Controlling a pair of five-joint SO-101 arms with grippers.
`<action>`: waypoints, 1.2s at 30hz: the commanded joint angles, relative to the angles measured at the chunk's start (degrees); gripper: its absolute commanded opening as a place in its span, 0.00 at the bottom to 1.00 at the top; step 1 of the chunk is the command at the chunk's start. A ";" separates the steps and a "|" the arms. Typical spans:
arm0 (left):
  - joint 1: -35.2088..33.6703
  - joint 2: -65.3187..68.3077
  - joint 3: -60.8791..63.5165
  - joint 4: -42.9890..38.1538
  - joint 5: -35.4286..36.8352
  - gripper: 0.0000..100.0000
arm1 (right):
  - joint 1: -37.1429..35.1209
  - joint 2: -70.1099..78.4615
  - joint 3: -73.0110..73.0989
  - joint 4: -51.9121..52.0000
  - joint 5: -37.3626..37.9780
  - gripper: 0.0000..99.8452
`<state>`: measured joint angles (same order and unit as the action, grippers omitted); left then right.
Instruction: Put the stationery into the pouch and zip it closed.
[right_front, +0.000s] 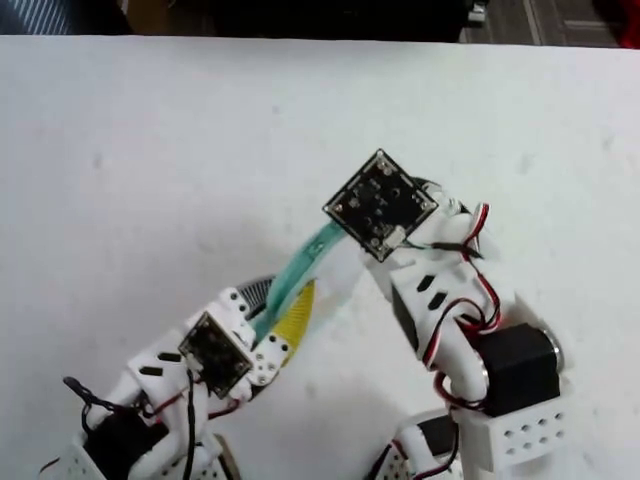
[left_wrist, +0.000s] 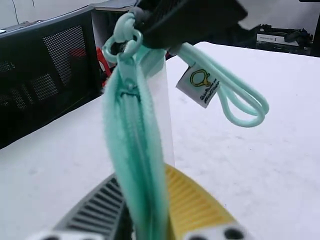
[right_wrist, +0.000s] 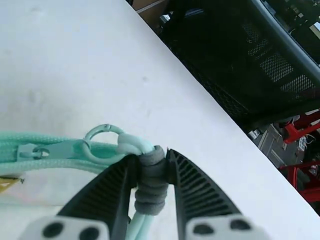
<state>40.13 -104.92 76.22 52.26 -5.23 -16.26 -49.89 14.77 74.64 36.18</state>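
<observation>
Right gripper (right_wrist: 150, 161) was clamped on the grey cord wrap (right_wrist: 150, 187) beside the zipper pull (right_wrist: 56, 149). Left gripper (left_wrist: 144, 200) gripped the opposite end of the pouch (right_front: 300, 272), which spanned between them over the table (right_front: 150, 150).

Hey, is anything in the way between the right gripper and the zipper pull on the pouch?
Nothing visible. The right gripper is shut on the grey cord stopper of the pull's mint loop, beside the zipper slider. The left gripper clamps the pouch at the other end.
</observation>
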 joint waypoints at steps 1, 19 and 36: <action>0.75 0.22 -0.18 2.37 -0.53 0.02 | 5.23 4.26 -2.55 -2.86 0.70 0.02; 0.75 0.22 -0.26 2.81 -0.62 0.02 | 16.84 17.19 -2.55 -13.05 0.70 0.02; 0.75 0.22 -0.26 2.81 -0.62 0.02 | 17.63 18.86 -2.55 -11.65 0.26 0.02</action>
<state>40.13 -105.01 76.13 53.14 -5.41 -1.58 -31.69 13.54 62.51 36.26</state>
